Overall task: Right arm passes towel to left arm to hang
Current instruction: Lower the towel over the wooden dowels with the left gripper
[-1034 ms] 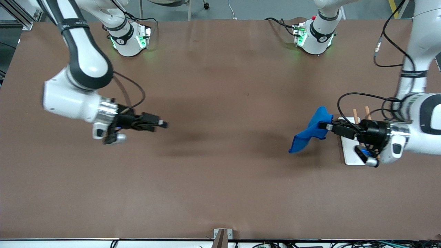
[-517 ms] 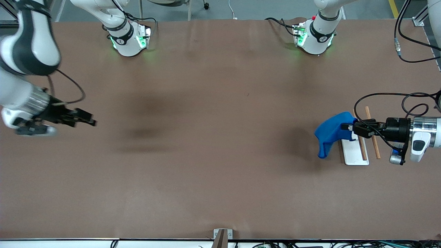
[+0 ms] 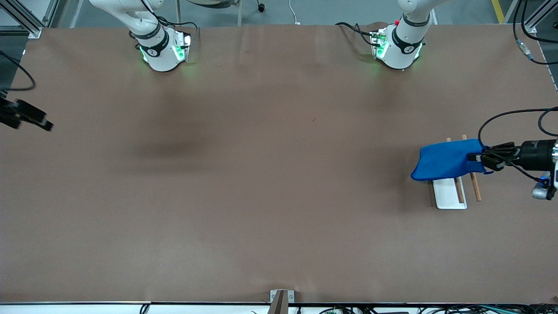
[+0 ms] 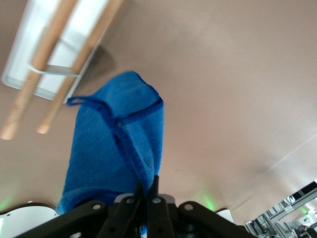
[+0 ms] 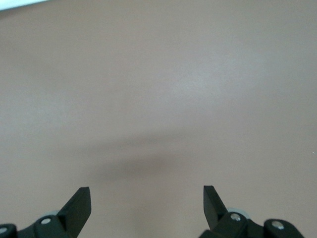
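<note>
- The towel (image 3: pixel 444 159) (image 4: pixel 116 148), bright blue with a darker stitched hem, hangs in the air near the left arm's end of the table, held above the rack there.
- The left gripper (image 3: pixel 479 158) (image 4: pixel 144 196) has its two black fingers pressed together on one edge of the towel, pinching the cloth between them; it is over the rack.
- The rack is a flat white base (image 3: pixel 449 194) (image 4: pixel 59 59) on the table with two wooden rods (image 3: pixel 474 187) (image 4: pixel 74 69); the towel covers the part of the base and rods nearer the robots' bases in the front view.
- The left arm (image 3: pixel 538 155) reaches in from the table's edge at its own end; a black cable (image 3: pixel 501 117) loops above its wrist.
- The right gripper (image 3: pixel 26 117) (image 5: pixel 146 203) is over the table's edge at the right arm's end, with its fingers spread wide apart and nothing between them; only bare tabletop shows beneath it.
- The brown table (image 3: pixel 270 174) carries faint shadows only.
- Both bases glow green at the edge farthest from the front camera; the left arm's base (image 3: pixel 399 43) has a small red knob, and the right arm's base (image 3: pixel 161 48) does not.
- I can read no writing or brand marks anywhere.
</note>
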Robot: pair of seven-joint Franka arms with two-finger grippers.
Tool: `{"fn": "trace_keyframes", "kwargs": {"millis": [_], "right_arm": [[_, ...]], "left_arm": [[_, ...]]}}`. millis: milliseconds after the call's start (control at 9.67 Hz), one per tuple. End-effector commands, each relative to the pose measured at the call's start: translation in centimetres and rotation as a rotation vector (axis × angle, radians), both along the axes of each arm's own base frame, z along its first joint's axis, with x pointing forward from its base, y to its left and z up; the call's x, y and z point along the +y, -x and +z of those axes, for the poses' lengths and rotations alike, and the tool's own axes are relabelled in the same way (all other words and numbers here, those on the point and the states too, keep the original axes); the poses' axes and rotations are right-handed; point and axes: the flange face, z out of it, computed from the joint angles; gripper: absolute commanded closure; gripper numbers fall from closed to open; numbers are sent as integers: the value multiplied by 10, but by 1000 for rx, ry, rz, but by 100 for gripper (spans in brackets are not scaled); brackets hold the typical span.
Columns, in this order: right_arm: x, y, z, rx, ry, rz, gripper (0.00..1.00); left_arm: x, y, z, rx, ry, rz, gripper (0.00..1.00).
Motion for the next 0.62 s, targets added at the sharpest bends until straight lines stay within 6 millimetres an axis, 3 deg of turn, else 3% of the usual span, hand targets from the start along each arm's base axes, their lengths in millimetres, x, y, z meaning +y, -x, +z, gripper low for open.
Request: {"fn": "trace_keyframes", "kwargs": {"millis": [0, 207, 414, 517], "right_arm": [[1, 2, 43, -29, 29, -40, 0], [-13, 11, 63, -1, 23, -58, 0], [-16, 15, 53, 41, 25, -55, 0], [-16, 11, 38, 48, 61, -49, 0]], "left_arm": [[29, 5, -26, 15, -59, 26, 100], [41, 1, -33, -9, -94, 30, 100], [45, -2, -42, -14, -130, 21, 100], [46, -1, -43, -14, -134, 18, 100]]}}
